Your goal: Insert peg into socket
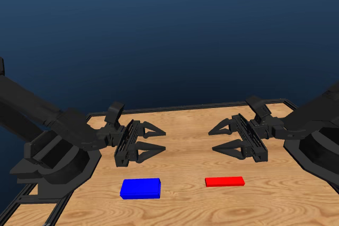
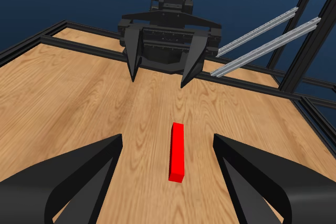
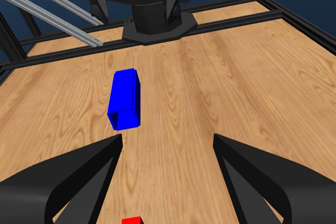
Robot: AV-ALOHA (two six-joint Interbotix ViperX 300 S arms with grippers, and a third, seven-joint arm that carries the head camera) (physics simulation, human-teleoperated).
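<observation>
Both pincers hang spread and empty above the tabletop [image 1: 185,205], facing each other across the middle. The peg [image 1: 225,181] lies flat, just nearer than the right pincer [image 1: 220,138] and below it, its long axis running left to right. The socket [image 1: 140,188] lies likewise on the near side of the left pincer [image 1: 156,140]. So each arm has its own piece closest. No labels or writing anywhere.
</observation>
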